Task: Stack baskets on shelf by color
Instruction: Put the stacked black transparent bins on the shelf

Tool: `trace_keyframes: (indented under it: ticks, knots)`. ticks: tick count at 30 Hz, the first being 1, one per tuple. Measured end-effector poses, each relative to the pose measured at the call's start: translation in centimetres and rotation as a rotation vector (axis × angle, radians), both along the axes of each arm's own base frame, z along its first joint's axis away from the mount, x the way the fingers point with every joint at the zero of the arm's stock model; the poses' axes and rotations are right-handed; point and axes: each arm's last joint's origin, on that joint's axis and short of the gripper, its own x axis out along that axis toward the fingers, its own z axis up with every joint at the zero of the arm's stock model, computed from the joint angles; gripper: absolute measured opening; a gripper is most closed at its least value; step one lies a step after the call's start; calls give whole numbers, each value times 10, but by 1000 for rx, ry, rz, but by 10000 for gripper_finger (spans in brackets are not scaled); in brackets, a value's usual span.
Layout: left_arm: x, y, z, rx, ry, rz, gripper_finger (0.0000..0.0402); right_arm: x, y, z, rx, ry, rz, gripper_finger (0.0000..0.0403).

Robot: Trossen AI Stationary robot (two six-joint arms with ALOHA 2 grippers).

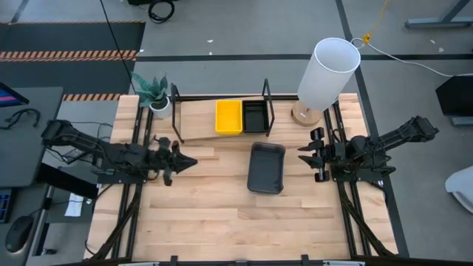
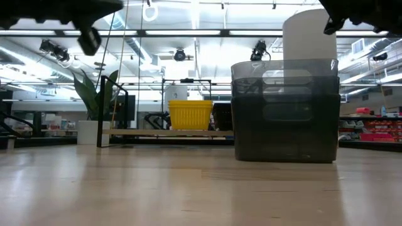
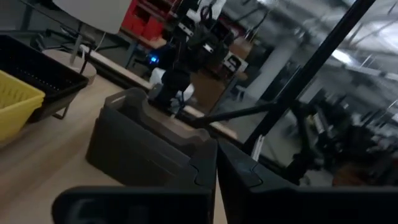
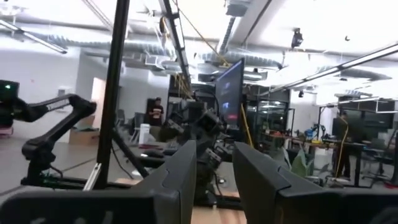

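Observation:
A stack of translucent dark grey baskets (image 1: 266, 167) (image 2: 286, 110) (image 3: 143, 143) rests by its bottom on the middle of the table. On the shelf (image 1: 199, 120) (image 2: 144, 132), the yellow baskets (image 1: 228, 117) (image 2: 190, 114) (image 3: 15, 102) and a black perforated basket (image 1: 255, 117) (image 3: 43, 68) sit side by side in one bay. My left gripper (image 1: 188, 161) (image 3: 216, 180) hovers shut, left of the grey stack. My right gripper (image 1: 304, 155) (image 4: 216, 174) hovers right of the stack, with a gap between its fingers. Neither touches anything.
A tall white cylinder lamp (image 1: 325, 74) stands at the table's far right, beside the shelf. A potted plant (image 1: 155, 92) stands at the far left. The shelf's left bay (image 1: 196, 122) holds nothing. Bare wood lies on the near half of the table (image 1: 236, 222).

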Motion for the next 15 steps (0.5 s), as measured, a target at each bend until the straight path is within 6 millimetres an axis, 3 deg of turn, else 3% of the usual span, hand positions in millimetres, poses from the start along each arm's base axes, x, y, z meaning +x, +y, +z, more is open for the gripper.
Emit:
trace_keyframes:
  ticks: [7,15]
  knots:
    - [41,-5,11,52,115,34,22,-9,-3,-12,16,-19,-2,110]
    - [97,-1,7,47,265,-7,13,-14,-5,-16,14,-28,-25,110]
